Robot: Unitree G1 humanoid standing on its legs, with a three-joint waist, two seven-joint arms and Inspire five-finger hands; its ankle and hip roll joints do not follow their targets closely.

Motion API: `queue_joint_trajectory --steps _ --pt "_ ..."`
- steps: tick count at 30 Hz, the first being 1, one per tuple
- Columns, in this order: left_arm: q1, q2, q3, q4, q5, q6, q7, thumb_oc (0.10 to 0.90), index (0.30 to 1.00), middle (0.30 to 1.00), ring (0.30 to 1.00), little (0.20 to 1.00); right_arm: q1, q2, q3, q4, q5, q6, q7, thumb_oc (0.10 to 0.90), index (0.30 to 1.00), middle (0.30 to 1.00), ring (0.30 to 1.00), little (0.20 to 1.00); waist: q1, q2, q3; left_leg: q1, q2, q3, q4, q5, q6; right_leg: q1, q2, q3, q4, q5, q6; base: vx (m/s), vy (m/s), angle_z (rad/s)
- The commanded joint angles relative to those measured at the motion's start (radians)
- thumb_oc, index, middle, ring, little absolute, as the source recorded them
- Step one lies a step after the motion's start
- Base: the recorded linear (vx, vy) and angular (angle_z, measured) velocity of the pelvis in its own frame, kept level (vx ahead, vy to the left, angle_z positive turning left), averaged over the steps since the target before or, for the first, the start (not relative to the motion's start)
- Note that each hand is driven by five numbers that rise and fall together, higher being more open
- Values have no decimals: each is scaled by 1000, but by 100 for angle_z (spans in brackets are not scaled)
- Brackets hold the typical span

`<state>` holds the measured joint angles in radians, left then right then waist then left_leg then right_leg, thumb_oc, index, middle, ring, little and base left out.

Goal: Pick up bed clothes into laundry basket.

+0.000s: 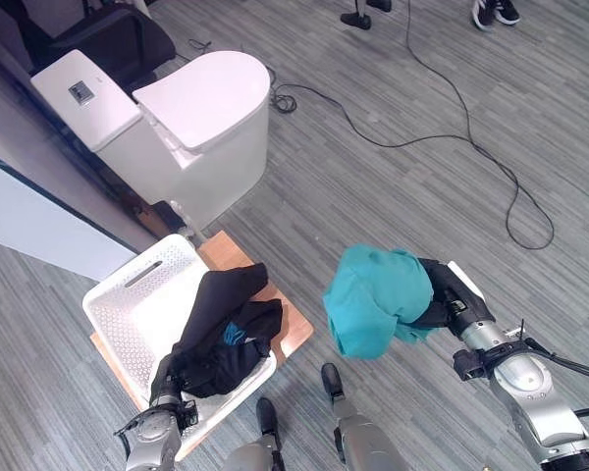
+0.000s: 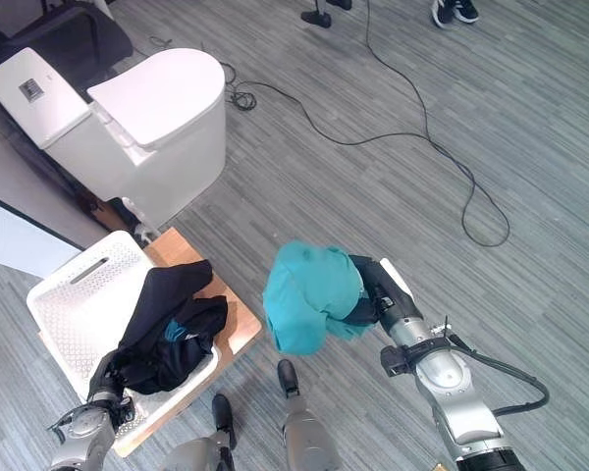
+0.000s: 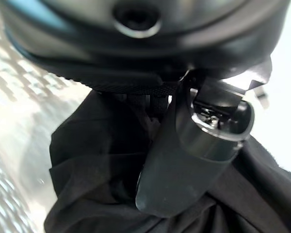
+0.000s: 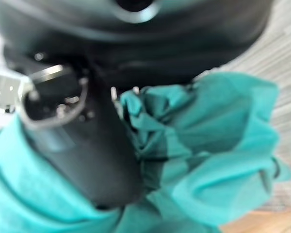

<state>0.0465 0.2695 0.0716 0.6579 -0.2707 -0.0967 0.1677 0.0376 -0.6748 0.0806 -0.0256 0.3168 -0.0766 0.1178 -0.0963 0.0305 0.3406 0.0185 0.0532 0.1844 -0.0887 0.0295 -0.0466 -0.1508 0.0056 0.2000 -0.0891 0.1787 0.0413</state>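
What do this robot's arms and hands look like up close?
Each arm is a rounded silver-grey metal tube with a dark collar near the wrist. The right robot hand is dark, with a white strip along one side. The left robot hand is dark too. Its thumb is a smooth, dark grey, rounded shell with metal parts at its base.

The white laundry basket sat at the lower left of the frame on a wooden board, its upper half open and bare. A black garment draped over its right rim and filled its lower right corner, where the left hand was buried in the cloth. A white toilet stood close above the basket, closing off the upper left. Between the basket and the teal cloth gripped in the right hand at center right lay a strip of open grey floor. A black cable snaked across the upper right floor, and a person's shoes stood at the top edge.
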Motion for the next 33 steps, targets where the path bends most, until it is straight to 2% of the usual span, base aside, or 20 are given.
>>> queue_joint_trajectory --steps 1,3,8,9,10,13,16,22,33 --pt "21 127 85 -68 3 -74 61 400 300 300 300 300 -62 29 -32 -87 11 -97 -30 400 300 300 300 300 15 -63 -96 -25 16 7 1 1 -36 110 -80 74 102 -269 68 0 0 0" --pt "29 152 152 -83 -13 -84 101 400 300 300 300 300 -60 27 -36 -84 4 -95 -34 400 300 300 300 300 19 -58 -100 -25 15 8 1 -1 -38 110 -81 74 100 -269 69 0 0 0" --pt "38 211 241 -124 29 -88 165 400 300 300 300 300 -60 24 -43 -81 6 -95 -36 400 300 300 300 300 20 -53 -105 -21 13 10 1 -4 -41 114 -83 72 97 -271 70 9 16 -10" --pt "35 212 244 -127 25 -89 166 704 756 756 756 756 -61 23 -42 -80 7 -94 -34 400 300 300 300 300 20 -52 -107 -20 12 11 1 -5 -41 115 -84 73 96 -270 70 4 11 -9" --pt "29 212 244 -126 12 -92 165 800 900 900 900 900 -63 24 -38 -81 5 -92 -33 400 300 300 300 300 20 -51 -108 -20 12 11 1 -5 -41 115 -84 72 96 -270 70 6 10 -5" --pt "29 211 243 -146 -9 -101 157 800 900 900 900 900 -66 23 -36 -84 6 -90 -32 400 300 300 300 300 20 -50 -109 -18 12 10 1 -6 -41 116 -84 73 96 -270 70 0 0 0" --pt "15 204 222 -208 -71 -139 135 800 900 900 900 900 -76 17 -29 -90 12 -86 -27 400 300 300 300 300 21 -48 -114 -15 11 8 1 -7 -41 123 -89 72 91 -269 72 0 0 0" --pt "-10 237 188 -303 -33 -144 108 800 900 900 900 900 -83 14 -40 -92 18 -86 -25 400 300 300 300 300 17 -43 -122 -10 8 6 1 -9 -40 128 -92 72 89 -267 72 0 0 0" --pt "-47 299 228 -528 33 -175 115 800 900 900 900 900 -66 11 -81 -91 22 -88 -17 400 300 300 300 300 13 -39 -130 -3 4 0 1 -11 -41 137 -95 75 89 -268 70 0 0 0"
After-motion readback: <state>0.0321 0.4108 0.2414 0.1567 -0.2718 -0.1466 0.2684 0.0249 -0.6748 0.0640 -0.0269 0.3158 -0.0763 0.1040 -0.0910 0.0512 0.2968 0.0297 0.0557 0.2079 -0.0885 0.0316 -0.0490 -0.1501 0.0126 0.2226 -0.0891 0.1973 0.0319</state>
